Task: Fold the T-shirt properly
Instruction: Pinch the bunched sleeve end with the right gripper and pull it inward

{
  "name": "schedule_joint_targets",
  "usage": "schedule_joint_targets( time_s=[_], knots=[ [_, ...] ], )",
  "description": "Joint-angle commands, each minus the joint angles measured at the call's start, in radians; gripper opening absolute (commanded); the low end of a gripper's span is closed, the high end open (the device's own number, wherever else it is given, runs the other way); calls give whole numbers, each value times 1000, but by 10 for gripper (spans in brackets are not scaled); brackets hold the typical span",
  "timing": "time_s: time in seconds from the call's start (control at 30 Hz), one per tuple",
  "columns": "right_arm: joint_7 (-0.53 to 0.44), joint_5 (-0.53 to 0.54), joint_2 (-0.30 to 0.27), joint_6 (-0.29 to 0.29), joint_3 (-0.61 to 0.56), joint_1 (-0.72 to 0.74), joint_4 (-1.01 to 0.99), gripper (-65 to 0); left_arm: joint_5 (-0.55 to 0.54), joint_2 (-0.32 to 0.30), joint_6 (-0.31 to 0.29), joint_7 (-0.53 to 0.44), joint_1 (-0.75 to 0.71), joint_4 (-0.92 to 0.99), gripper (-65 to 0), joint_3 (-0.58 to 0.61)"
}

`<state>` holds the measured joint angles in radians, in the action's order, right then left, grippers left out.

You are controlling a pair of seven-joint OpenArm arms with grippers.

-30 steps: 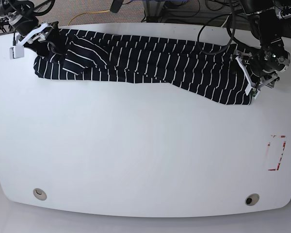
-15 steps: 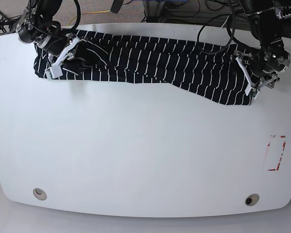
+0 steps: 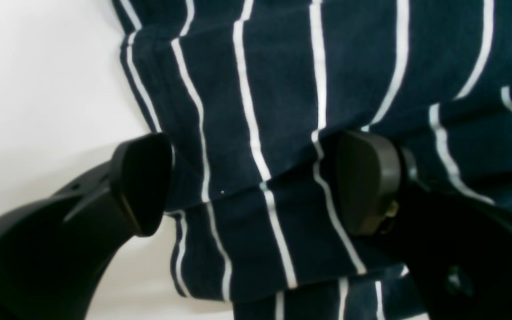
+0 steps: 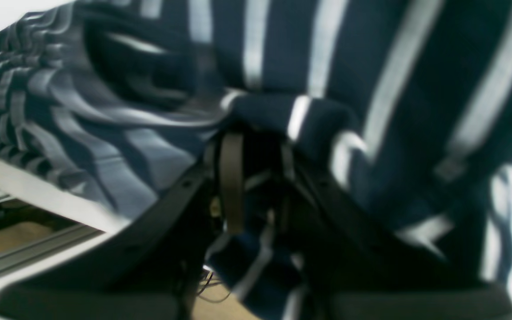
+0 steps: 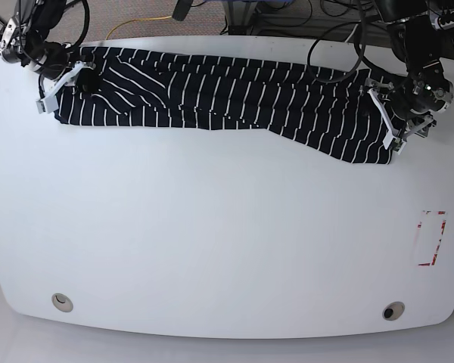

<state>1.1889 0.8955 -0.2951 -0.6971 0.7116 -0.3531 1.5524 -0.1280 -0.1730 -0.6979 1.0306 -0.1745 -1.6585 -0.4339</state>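
The T-shirt (image 5: pixel 227 102) is strung across the table's (image 5: pixel 212 242) 12 o'clock edge. Right gripper (image 4: pixel 256 178) is clamped on a bunched fold, left gripper (image 3: pixel 256 186) gapes wide astride the hem, holding nothing — any pull now drags it lopsided.

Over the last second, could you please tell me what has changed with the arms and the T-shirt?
The right gripper swung in over the T-shirt's sleeve end, closed on the fabric and drew it back toward the table's left edge in the base view, leaving the flap still folded over there. The left gripper stayed open astride the shirt's other end, and the rest of the shirt kept its place.
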Motion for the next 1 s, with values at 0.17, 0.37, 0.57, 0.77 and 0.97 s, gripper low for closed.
schedule_joint_targets(
  time_s=[0.17, 0.37, 0.57, 0.77, 0.97],
  knots=[
    [-57, -55, -28, -1, 4, 19, -42, -556, 57, -6, 0, 41, 0, 4, -119, 0],
    [-56, -89, -26, -1, 69, 27, 39, -558, 51, -6, 0, 55, 28, -4, -119, -3],
    [62, 41, -23, -1, 197, 4, 224, -556, 47, -1, 0, 96, 79, -4, -119, -96],
    [144, 251, 9, -1, 158, 13, 314, -556, 47, -3, 0, 98, 108, -4, -119, -108],
    [144, 270, 50, -1, -14, 18, 313, -556, 49, -3, 0, 113, 126, -52, -119, -124]
  ],
)
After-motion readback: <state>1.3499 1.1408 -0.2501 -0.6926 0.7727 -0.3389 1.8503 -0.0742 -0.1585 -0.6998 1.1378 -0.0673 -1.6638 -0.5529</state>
